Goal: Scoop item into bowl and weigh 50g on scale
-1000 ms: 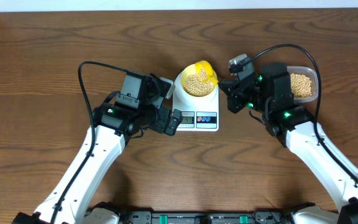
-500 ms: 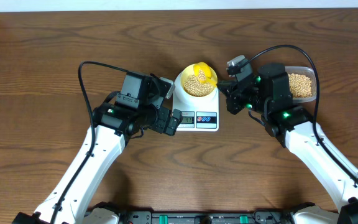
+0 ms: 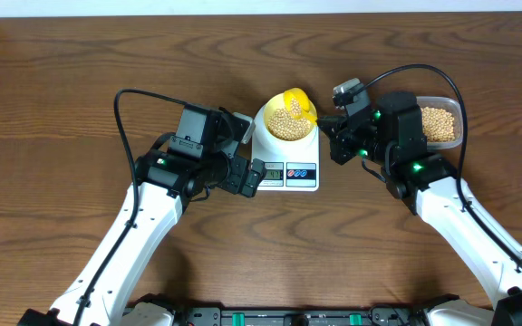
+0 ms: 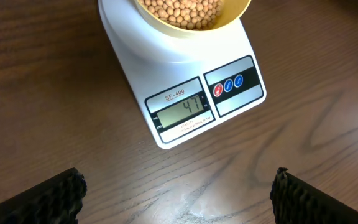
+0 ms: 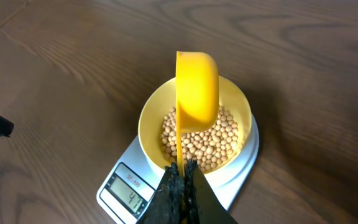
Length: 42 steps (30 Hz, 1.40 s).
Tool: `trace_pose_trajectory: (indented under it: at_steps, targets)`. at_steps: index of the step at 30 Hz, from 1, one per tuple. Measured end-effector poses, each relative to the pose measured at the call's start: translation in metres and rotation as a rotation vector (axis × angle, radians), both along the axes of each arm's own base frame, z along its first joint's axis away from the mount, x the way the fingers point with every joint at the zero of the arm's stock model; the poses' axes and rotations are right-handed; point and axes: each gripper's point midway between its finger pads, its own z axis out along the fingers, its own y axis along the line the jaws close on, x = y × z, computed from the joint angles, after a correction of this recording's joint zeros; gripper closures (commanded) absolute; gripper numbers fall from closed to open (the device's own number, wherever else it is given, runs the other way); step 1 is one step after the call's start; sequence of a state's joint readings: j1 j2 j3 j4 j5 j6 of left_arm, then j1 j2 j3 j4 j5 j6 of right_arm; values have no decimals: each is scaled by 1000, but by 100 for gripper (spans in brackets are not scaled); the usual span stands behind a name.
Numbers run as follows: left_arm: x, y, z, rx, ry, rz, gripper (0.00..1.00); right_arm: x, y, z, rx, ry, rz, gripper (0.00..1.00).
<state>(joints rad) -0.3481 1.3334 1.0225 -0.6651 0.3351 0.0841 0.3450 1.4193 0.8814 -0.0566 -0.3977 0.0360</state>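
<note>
Now the beans (image 5: 199,140) sit heaped in the bowl (image 5: 149,121), which stands on the scale (image 4: 166,68). The display reads 47, so I judge about 3 g are wanted yet. More beans lie in the clear container (image 3: 451,100) on the right, well apart from the scale.

The right gripper (image 5: 180,177) has its fingers clamped on the near end of the spoon (image 5: 197,87). The cup is tipped over the bowl with its back to the wrist camera, so whether any beans are left in it cannot be told. The left gripper (image 4: 179,196) hangs just in front of the scale, fingers wide apart, holding nothing.

The beans look hard, dry, smooth and round. Each 1 is likely very light, and they should roll and bounce readily. They cannot sensibly be pinched; the spoon is the way to take them. So small a remainder probably calls for a shallow dip and a slow tilt, since a full cup would overshoot 50.

The spoon seems stiff, light plastic. Its thin handle sits edge-on between the pads and might twist if loaded unevenly. The bowl looks light and could slide on the smooth platform, and any touch on it would likely disturb the reading.
</note>
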Motion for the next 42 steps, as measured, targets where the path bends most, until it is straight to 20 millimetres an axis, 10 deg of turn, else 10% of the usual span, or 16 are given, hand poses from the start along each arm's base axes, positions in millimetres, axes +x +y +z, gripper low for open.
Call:
trace_pose_trajectory:
  at_steps: [42]
  targets:
    - [0, 0, 0, 0, 0, 0, 3, -1, 5, -2, -9, 5, -18, 99]
